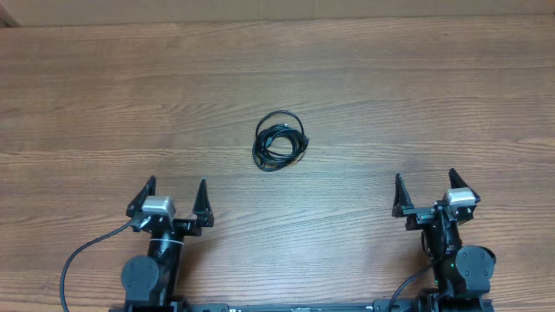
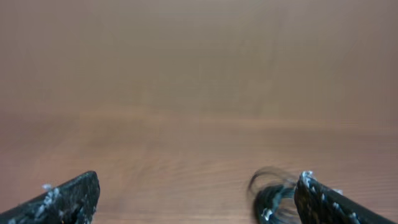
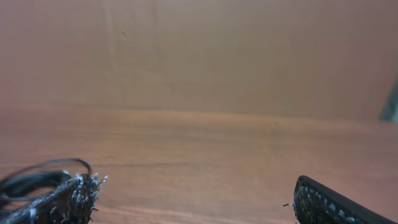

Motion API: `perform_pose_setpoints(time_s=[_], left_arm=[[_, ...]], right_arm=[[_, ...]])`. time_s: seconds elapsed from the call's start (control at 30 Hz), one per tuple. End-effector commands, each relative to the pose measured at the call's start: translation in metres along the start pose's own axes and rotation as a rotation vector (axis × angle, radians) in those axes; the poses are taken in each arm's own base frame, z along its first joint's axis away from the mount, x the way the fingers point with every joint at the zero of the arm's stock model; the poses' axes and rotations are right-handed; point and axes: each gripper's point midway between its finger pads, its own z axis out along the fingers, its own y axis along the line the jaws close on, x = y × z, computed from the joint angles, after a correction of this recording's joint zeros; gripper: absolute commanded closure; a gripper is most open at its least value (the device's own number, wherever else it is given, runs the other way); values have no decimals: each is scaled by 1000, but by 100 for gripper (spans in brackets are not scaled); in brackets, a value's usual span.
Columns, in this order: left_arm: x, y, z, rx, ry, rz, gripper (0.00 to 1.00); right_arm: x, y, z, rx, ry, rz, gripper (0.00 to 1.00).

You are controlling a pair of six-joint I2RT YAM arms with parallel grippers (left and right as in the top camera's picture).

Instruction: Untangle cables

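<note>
Firstly, overhead: cables (image 1: 280, 141), one small knotted coil, central on desk (image 1: 87, 87), ahead of and between both tools; left tool (image 1: 177, 184) somewhat nearer than right tool (image 1: 425, 178); both spread wide, empty. Left wrist: cables (image 2: 270, 196) ahead and rightward of left tool. Right wrist: cables (image 3: 31, 180) ahead and leftward of right tool.

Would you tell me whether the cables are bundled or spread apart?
Bundled: the cables lie in one small coiled clump on the table, no loose strands apart.

One small knotted coil of thin black cables (image 1: 280, 141) was counted. Two black two-finger grippers were recorded: left gripper (image 1: 176, 186), right gripper (image 1: 425, 180). One brown wooden table (image 1: 104, 95) was noted.
</note>
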Motion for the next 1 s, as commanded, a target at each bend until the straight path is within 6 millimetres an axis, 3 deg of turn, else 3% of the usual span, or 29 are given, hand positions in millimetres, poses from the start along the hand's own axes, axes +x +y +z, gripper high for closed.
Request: perform_pose_setpoints(time_s=[0.0,0.07,0.2,0.33,0.5,0.6,0.73,0.87,0.97], left_arm=[[-24,-25,-3,137,-95,-14,0],[-48,-33,-8,176,-192,1,0],[-94,-38,-20,193,-332,0,1],[-142,-33,-32,115,-398,44,0],[-187,-37,-28,78,-339,149,0],[-190,-44,-7,114,-151,133,0],[-179,-42,30,107,187,86,0],[-169,-43,59,114,473,55,1],[-160,-61,80,223,633,-18,1]], right_arm=[[-10,33,-3,-193,-45,64,0],[-23,57,-11,-342,-84,110,0],[-61,76,-27,-469,-244,57,0],[-122,65,-44,-397,-464,-8,0],[-174,54,-57,-293,-483,-115,0],[-193,51,-55,-264,-387,-172,0],[-208,42,-41,-229,-176,-140,0],[-202,33,-18,-215,86,-64,0],[-187,33,1,-241,291,-1,0]])
